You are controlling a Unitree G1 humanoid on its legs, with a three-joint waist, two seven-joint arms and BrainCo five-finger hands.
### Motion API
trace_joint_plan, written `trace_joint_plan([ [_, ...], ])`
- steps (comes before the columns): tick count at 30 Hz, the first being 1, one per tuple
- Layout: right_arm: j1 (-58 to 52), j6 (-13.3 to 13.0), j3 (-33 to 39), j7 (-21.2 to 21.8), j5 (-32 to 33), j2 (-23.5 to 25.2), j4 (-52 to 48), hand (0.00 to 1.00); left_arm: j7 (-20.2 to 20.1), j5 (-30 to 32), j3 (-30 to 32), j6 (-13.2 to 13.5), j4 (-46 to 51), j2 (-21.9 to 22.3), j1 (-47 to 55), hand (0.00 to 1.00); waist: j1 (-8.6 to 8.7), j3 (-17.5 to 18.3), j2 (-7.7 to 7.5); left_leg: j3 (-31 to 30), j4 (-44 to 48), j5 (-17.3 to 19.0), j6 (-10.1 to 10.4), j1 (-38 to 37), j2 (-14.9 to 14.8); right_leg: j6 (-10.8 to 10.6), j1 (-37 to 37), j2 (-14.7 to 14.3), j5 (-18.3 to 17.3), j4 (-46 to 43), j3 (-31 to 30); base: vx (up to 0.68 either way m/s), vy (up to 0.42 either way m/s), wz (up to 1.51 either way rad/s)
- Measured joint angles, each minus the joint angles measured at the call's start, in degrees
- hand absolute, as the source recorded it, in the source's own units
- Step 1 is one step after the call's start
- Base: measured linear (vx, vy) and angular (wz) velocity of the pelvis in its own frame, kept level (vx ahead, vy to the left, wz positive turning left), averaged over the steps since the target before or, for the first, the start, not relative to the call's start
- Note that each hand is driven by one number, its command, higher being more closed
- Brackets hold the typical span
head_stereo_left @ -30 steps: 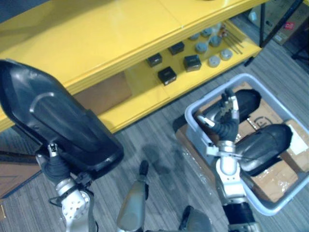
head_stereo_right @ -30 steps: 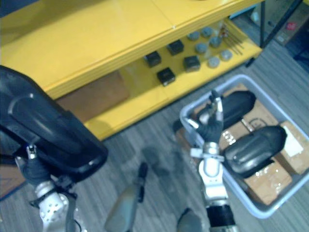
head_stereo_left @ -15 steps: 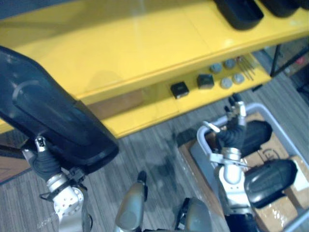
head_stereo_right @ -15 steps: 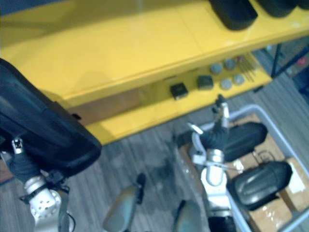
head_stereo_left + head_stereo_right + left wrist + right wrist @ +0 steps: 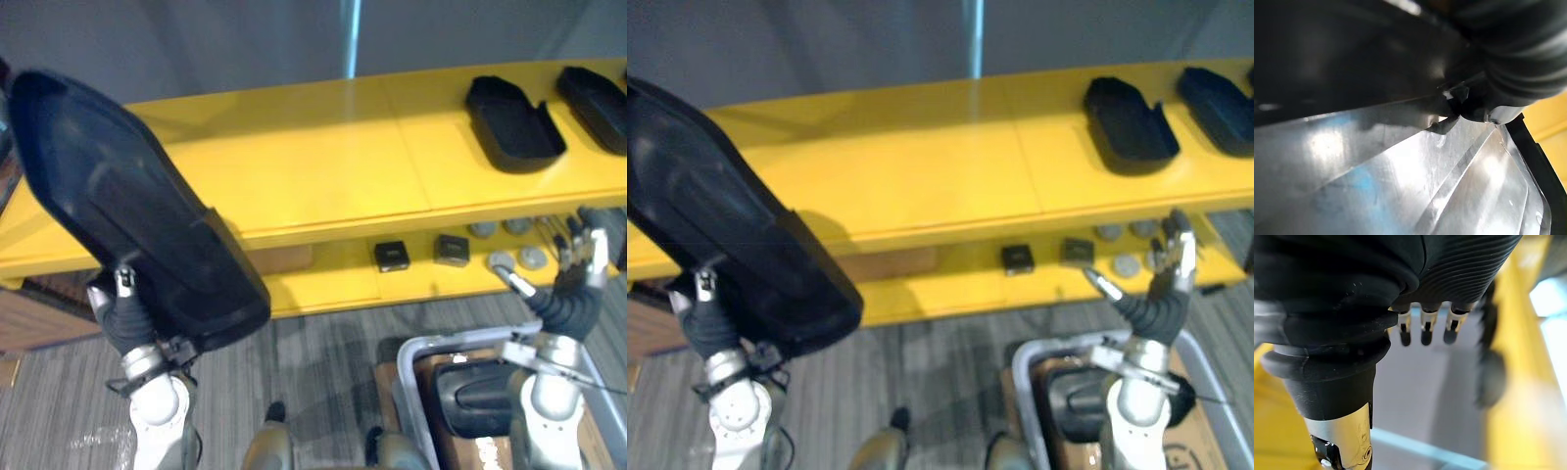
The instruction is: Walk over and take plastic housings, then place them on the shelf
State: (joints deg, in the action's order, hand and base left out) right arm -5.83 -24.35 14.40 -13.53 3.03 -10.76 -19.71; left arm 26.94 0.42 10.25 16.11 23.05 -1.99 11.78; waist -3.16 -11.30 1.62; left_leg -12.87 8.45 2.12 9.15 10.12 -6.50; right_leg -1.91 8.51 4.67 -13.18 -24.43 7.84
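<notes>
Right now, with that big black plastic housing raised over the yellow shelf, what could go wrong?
The large black plastic housing stands tilted above the left robot hand, held at its lower end, so it might tip or slip. Its lower end shows below the front edge of the yellow shelf top and could catch there. The open right robot hand hovers above the grey bin's rim and may clip it.

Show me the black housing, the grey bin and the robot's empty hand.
black housing [image 5: 127, 211]: left eye view, middle of shell.
grey bin [image 5: 409, 350]: left eye view, rim corner.
right hand [image 5: 1156, 306]: right eye view, dark cover.
</notes>
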Motion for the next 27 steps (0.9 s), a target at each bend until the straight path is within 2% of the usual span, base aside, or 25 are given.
trace_joint_plan([
  [4, 3.07, -0.13, -1.80, -0.27, 1.80, 0.11, 0.25, 0.00, 1.61, 0.15, -0.02, -0.12, -0.98, 0.12, 1.37, 1.00, -1.20, 0.13, -0.19, 1.60, -0.93, -0.37, 0.42, -1.09, -0.13, -0.31, -2.50, 0.02, -0.70, 2.24, 0.24, -0.02, -0.020, 0.15],
  [6, 2.95, -0.13, -2.33, -0.32, 1.87, 0.47, 0.95, 0.00, 2.06, 0.13, 0.11, -0.11, -2.04, 0.09, 1.71, 1.00, -0.91, 0.37, -0.59, 4.77, -0.99, -0.46, -0.88, -0.84, -0.08, -0.37, -3.86, 0.46, -0.74, 3.21, 1.60, -0.04, 0.047, 0.36],
  [9, 2.80, -0.25, -2.32, -0.32, 1.86, 1.79, 3.36, 0.00, 2.02, 0.23, 0.09, -0.02, -4.77, -0.12, 1.47, 1.00, -0.14, 1.64, -2.11, 9.66, -1.93, -1.37, -3.90, -0.13, -0.33, -0.85, -5.09, 2.06, -0.46, 4.26, 3.87, -0.03, 0.076, 0.53],
  [10, 2.81, -0.65, -2.31, -0.30, 1.86, 1.81, 4.65, 0.00, 1.82, 0.40, -0.05, 0.01, -6.82, -0.66, 0.75, 1.00, 0.78, 1.85, -2.54, 10.13, -3.10, -3.04, -4.17, -0.18, 0.03, -1.20, -5.93, 2.71, -0.21, 4.56, 4.84, -0.03, 0.077, 0.69],
  [14, 2.89, -1.06, -2.45, -0.11, 1.87, 1.86, 6.88, 0.00, 1.58, 0.66, 0.09, 0.02, -9.14, -2.65, -0.17, 1.00, 0.74, 2.38, -3.36, 10.08, -7.92, -6.25, -4.49, -2.21, 1.53, -1.24, -6.78, 3.85, -0.19, 5.44, 4.02, -0.01, 0.105, 0.36],
  [20, 3.11, -1.54, -4.29, 1.38, 3.15, 1.96, 9.08, 0.00, 0.90, 2.50, 0.17, 0.03, -9.21, -2.47, -0.44, 1.00, 0.92, 2.68, -2.68, 10.37, -13.05, -10.27, -4.06, -4.04, 2.03, -2.60, -6.77, 4.13, 0.60, 6.75, 3.18, 0.00, 0.016, 0.04],
  [25, 3.16, -1.52, -5.32, 1.73, 3.57, 2.62, 9.34, 0.00, -0.06, 2.40, -0.18, 0.03, -9.22, -2.32, -0.39, 1.00, 1.00, 2.87, -2.28, 10.27, -13.30, -10.51, -3.83, -4.02, 2.12, -3.02, -7.14, 4.15, 0.84, 7.31, 3.29, 0.00, -0.003, 0.02],
  [27, 2.71, -1.42, -5.59, 2.35, 4.14, 2.62, 9.40, 0.00, -1.98, 2.41, -0.57, 0.04, -9.22, -2.01, 0.19, 1.00, 1.35, 2.89, -1.93, 10.24, -13.44, -10.39, -3.97, -3.94, 2.07, -3.46, -8.68, 4.10, 1.10, 8.74, 4.75, -0.02, -0.021, 0.20],
])
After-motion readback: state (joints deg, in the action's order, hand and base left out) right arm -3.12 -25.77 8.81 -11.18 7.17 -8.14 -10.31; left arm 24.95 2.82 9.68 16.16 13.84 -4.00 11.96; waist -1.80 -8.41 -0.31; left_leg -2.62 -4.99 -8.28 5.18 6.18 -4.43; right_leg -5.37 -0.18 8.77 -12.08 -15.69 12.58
